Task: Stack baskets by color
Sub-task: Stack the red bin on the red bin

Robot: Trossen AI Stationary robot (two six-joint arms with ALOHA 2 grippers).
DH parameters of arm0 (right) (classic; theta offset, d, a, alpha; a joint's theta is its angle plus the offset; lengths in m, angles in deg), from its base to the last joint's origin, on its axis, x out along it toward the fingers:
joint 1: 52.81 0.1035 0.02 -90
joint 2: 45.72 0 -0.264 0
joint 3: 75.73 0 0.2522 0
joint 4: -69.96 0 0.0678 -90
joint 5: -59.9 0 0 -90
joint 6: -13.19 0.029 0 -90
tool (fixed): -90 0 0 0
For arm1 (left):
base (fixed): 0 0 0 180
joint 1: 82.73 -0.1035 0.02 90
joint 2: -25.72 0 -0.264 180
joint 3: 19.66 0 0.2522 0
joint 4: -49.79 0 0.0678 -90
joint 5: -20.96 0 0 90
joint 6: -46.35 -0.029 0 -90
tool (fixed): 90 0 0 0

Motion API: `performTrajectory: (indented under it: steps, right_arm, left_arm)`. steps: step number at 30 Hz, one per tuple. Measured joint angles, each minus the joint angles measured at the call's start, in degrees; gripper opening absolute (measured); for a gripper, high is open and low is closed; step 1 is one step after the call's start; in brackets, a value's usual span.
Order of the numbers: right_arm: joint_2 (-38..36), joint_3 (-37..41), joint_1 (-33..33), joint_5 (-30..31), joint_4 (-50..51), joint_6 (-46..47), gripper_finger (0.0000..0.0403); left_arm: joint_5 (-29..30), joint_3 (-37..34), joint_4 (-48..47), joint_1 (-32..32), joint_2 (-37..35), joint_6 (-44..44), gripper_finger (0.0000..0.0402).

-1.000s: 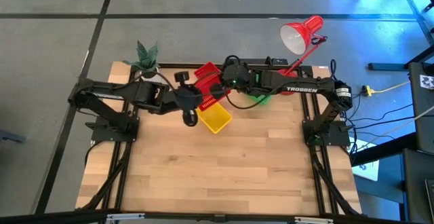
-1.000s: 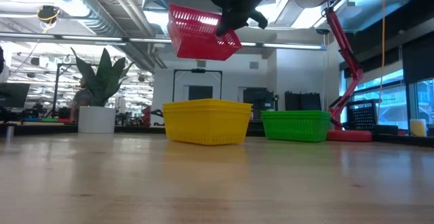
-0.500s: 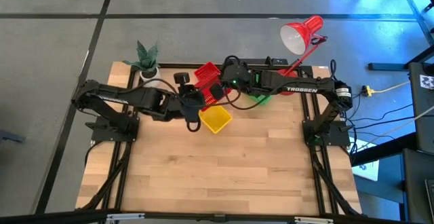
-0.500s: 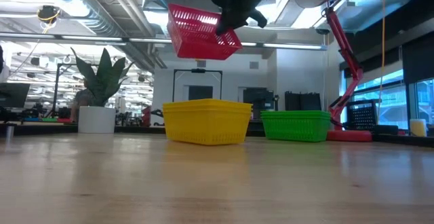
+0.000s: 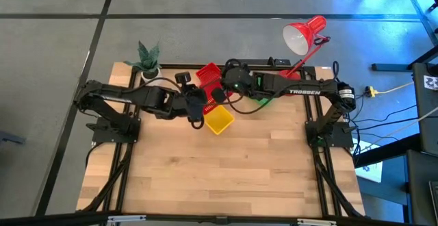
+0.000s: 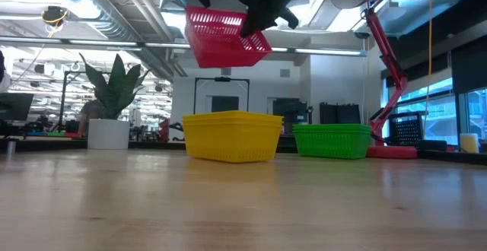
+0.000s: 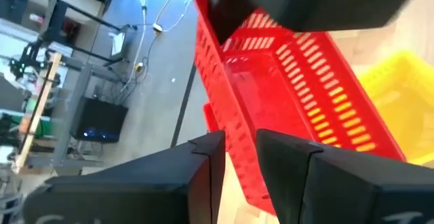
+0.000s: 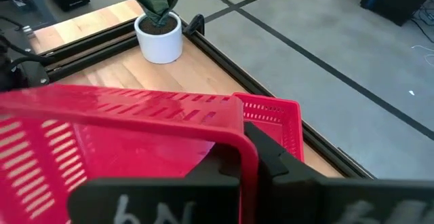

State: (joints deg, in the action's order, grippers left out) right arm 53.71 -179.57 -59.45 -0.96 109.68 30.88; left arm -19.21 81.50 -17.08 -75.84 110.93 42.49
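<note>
A red basket (image 6: 227, 38) hangs high above the table with my right gripper (image 6: 255, 19) shut on its right end. My left gripper (image 7: 239, 159) is open at the basket's other end; the end wall (image 7: 252, 187) shows in the gap between its fingers. Below, a yellow basket (image 6: 232, 135) and a green basket (image 6: 332, 140) sit flat on the table. A second red basket (image 8: 274, 119) rests by the table's far edge. In the high view both grippers meet over the far middle, left (image 5: 197, 105) and right (image 5: 220, 91). My right gripper pinches the red basket's top rim (image 8: 239, 139) at one end, slanting down from the table's right side. The basket is lifted clear, tilted, well above the yellow basket. My left gripper stands astride the basket's opposite end wall; I cannot tell whether it touches it.
A white potted plant (image 5: 147, 61) stands at the far left corner and a red desk lamp (image 5: 301, 34) at the far right. The near half of the wooden table (image 5: 219, 178) is bare wood.
My left gripper has drawn in toward the held red basket and turned its wrist, now showing at the basket's left end in the low view. The basket stays lifted in my right gripper, which has kept still.
</note>
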Motion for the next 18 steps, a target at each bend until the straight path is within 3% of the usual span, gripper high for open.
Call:
performTrajectory:
  steps: [18]
  right_arm:
    - [0.0,0.0,0.4,-0.5,-0.1,0.0,0.0000]
  left_arm:
    - [-4.0,0.0,-0.5,-0.6,0.0,0.8,0.0079]
